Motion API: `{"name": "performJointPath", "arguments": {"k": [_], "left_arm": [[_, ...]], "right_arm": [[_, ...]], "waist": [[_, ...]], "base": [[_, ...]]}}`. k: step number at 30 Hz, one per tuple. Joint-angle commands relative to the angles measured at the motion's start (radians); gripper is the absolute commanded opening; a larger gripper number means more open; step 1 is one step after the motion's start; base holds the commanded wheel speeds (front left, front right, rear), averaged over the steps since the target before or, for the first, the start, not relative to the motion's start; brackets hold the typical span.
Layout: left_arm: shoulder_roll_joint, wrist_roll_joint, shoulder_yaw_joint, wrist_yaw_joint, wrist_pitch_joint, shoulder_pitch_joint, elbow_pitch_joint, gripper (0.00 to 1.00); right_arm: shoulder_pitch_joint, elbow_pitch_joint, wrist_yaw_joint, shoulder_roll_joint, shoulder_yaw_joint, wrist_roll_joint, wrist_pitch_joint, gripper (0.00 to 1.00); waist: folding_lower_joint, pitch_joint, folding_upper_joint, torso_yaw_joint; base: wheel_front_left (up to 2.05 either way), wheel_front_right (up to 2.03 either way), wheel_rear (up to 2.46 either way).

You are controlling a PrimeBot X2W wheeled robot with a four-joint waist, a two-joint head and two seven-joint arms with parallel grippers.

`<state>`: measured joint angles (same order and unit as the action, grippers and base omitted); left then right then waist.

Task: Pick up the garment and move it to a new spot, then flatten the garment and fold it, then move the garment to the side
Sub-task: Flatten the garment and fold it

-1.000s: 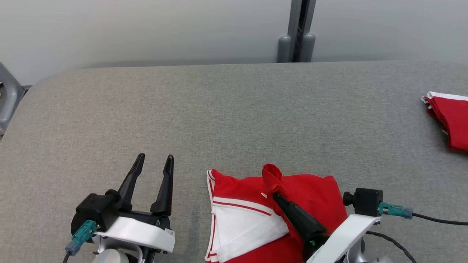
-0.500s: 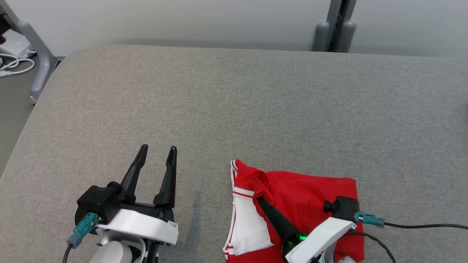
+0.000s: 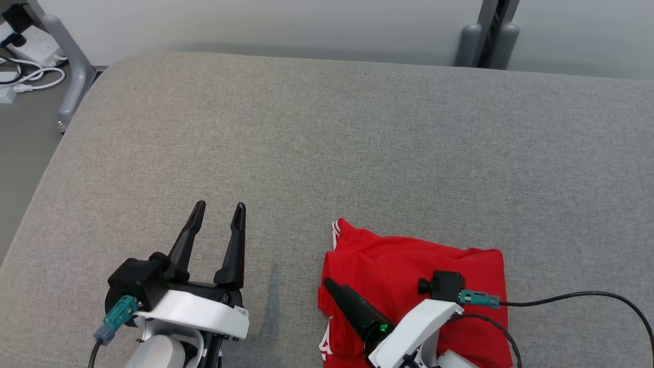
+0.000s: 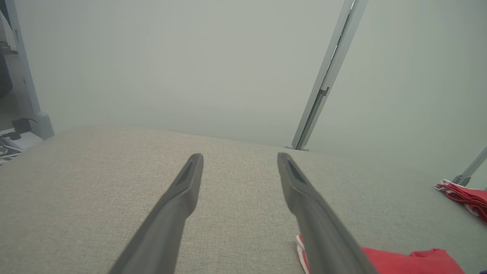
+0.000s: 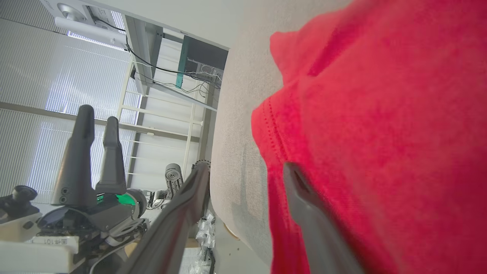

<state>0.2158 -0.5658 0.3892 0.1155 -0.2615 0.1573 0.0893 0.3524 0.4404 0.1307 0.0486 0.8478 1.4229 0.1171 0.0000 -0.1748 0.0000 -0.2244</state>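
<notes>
Garment (image 3: 409, 260) is a folded red block on the grey bench (image 3: 306, 128), at the near edge and right of the middle. White stripe trim shows at its far-left corner.

Right gripper (image 5: 246, 166) sits over the garment's left edge, angled toward the bench's far-left corner. Its jaws are spread. In the right wrist view one finger (image 5: 315, 213) lies over the red fabric and the other is off the cloth, seen against the room past the bench's left end. The garment's hemmed edge runs between them and nothing is clamped. In the head view one dark finger (image 3: 352, 312) crosses the near-left part of the garment.

Left gripper (image 3: 218, 207) is over bare bench left of the garment, apart from it, with its jaws open and empty.

A second red-and-white cloth (image 4: 464, 196) lies toward the bench's far-right end, well apart.

Writing: the sticker (image 5: 49, 240) on the left wrist housing shows "101" plus marks I can't make out. The small label (image 3: 240, 311) on the left wrist band is too small to read.
</notes>
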Motion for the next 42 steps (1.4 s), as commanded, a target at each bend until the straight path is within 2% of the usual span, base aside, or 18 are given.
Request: {"name": "performJointPath", "arguments": {"k": [1,5,9,13,17,22,25,28,30,34,38,42], "left_arm": [[0.004,0.003,-0.007,-0.002,-0.004,0.013,0.003,1.0],[-0.001,0.008,-0.012,-0.007,-0.004,-0.002,0.011,1.0],[-0.002,0.012,-0.019,-0.005,-0.004,-0.016,0.01,1.0],[-0.004,0.018,-0.018,-0.004,-0.004,-0.026,0.005,1.0],[-0.006,0.025,-0.014,-0.002,-0.004,-0.034,0.0,1.0],[-0.011,0.032,-0.018,0.0,-0.004,-0.033,-0.005,1.0],[-0.015,0.033,-0.027,0.001,-0.004,-0.037,-0.007,1.0],[-0.021,0.043,-0.037,-0.001,-0.004,-0.041,-0.009,1.0],[-0.03,0.045,-0.042,-0.013,-0.004,-0.045,-0.011,1.0],[-0.041,0.068,-0.058,-0.033,-0.004,-0.056,-0.005,1.0],[-0.061,0.106,-0.094,-0.049,-0.004,-0.081,-0.004,1.0],[-0.082,0.165,-0.133,-0.07,-0.004,-0.1,-0.006,1.0]], "right_arm": [[0.017,0.002,0.0,0.005,0.01,0.001,0.011,1.0],[0.055,-0.016,0.0,0.005,0.047,-0.018,0.041,1.0],[0.095,-0.018,0.0,0.018,0.025,-0.091,0.072,1.0],[0.115,-0.033,0.0,0.082,-0.042,-0.18,0.09,1.0],[0.104,-0.057,0.0,0.182,-0.127,-0.288,0.088,1.0],[0.082,-0.073,0.0,0.299,-0.254,-0.54,0.097,1.0],[0.036,-0.114,0.0,0.306,-0.368,-0.662,0.098,1.0],[-0.012,-0.174,0.0,0.338,-0.466,-0.878,0.107,1.0],[-0.07,-0.216,0.0,0.316,-0.543,-1.003,0.116,1.0],[-0.184,-0.297,0.0,0.246,-0.704,-1.147,0.131,1.0],[-0.275,-0.366,0.0,0.147,-0.819,-1.237,0.143,1.0],[-0.324,-0.417,0.0,0.081,-0.871,-1.291,0.148,1.0]], "waist": [[0.0,0.005,0.0,0.004],[0.0,0.026,0.0,0.019],[0.0,0.053,0.0,0.042],[0.0,0.079,0.0,0.071],[0.0,0.093,0.0,0.1],[0.0,0.102,0.0,0.125],[0.0,0.106,0.0,0.138],[0.0,0.108,0.0,0.147],[0.0,0.11,0.0,0.149],[0.0,0.11,0.0,0.152],[0.0,0.107,0.0,0.156],[0.0,0.105,0.0,0.158]], "base": [[0.0,0.0,0.0],[0.0,0.0,0.0],[0.0,0.0,0.0],[0.0,0.0,0.0],[0.0,0.0,0.0],[0.0,0.0,0.0],[0.0,0.0,0.0],[0.0,0.0,0.0],[0.0,0.0,0.0],[0.0,0.0,0.0],[0.0,0.0,0.0],[0.0,0.0,0.0]]}}
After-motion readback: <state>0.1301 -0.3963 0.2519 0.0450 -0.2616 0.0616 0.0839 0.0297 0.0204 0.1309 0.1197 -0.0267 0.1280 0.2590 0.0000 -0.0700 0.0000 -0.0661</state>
